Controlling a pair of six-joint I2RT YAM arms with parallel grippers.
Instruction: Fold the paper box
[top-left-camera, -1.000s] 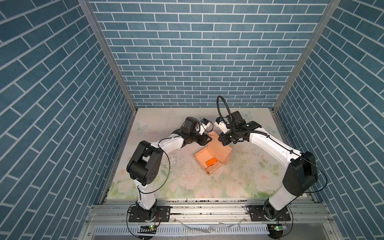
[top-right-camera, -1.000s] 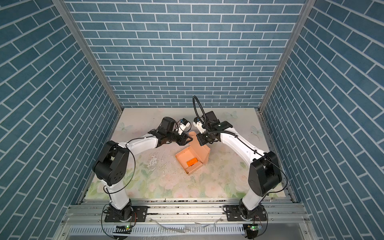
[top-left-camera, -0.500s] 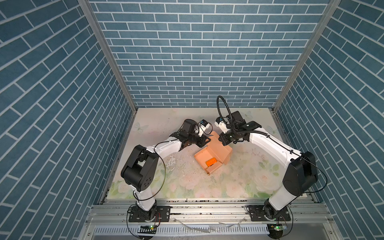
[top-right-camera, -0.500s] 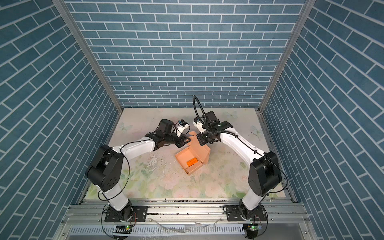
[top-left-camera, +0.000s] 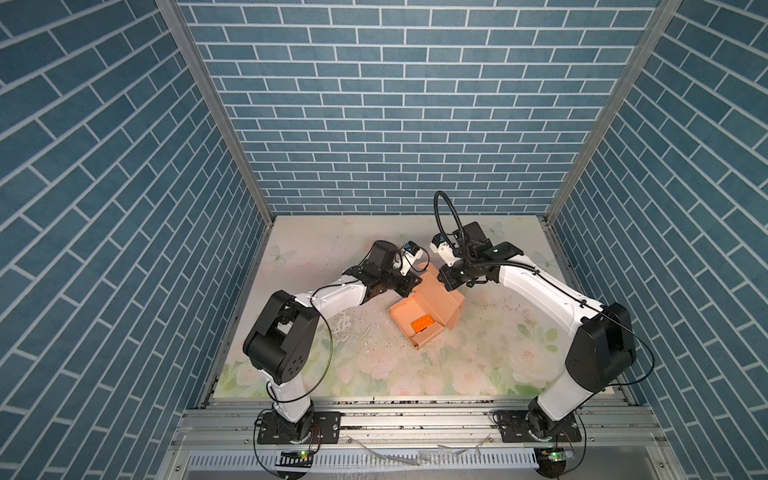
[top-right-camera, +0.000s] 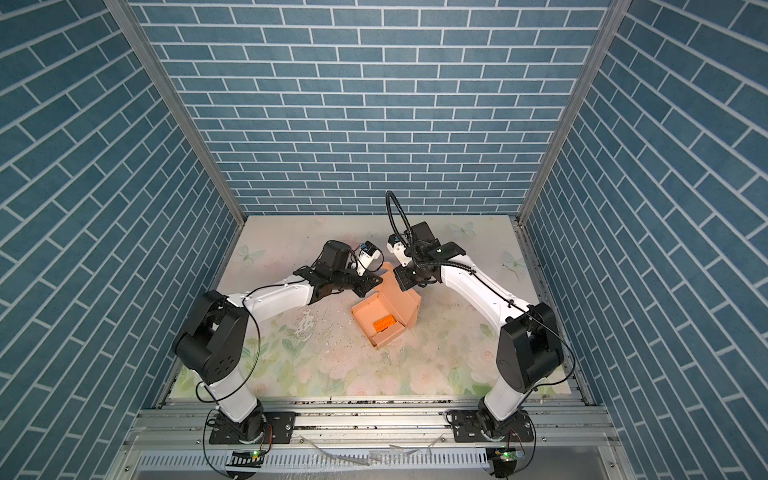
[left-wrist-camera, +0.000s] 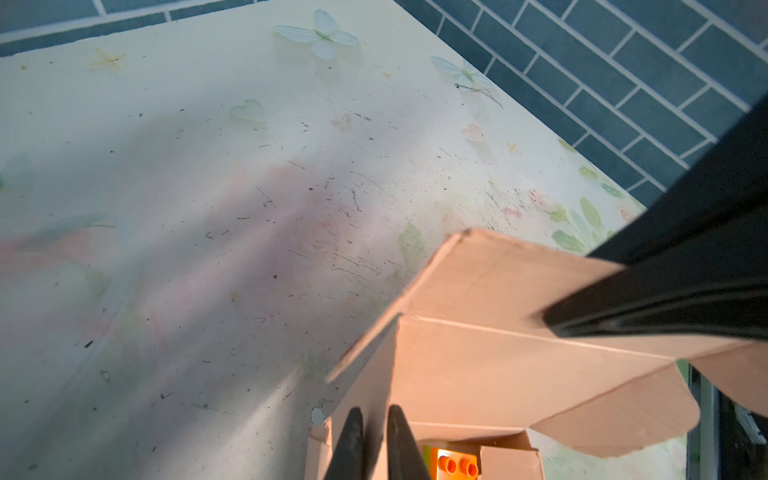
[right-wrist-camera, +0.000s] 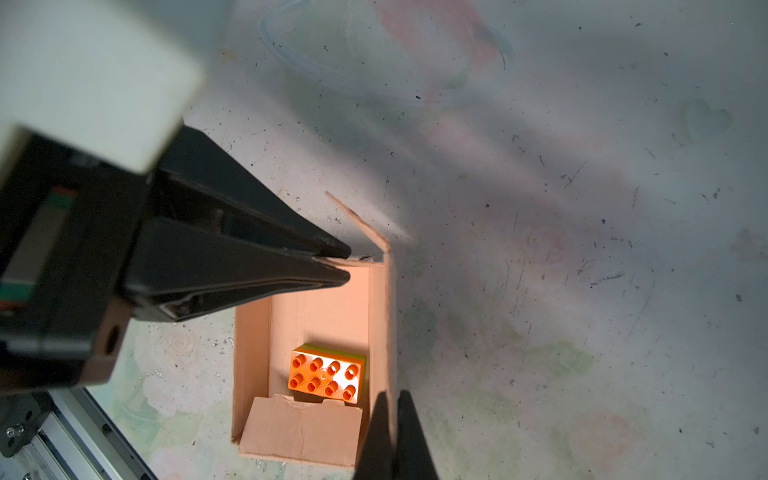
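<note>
Left jaws and right jaws seemingly pinch the paper box (top-left-camera: 444, 303).

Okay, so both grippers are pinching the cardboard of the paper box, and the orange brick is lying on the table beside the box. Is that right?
Not quite. The orange brick lies inside the paper box, on its floor, not on the table beside it; the right wrist view shows this plainly. The rest holds: the left gripper and the right gripper are each pinching the box's cardboard.
</note>
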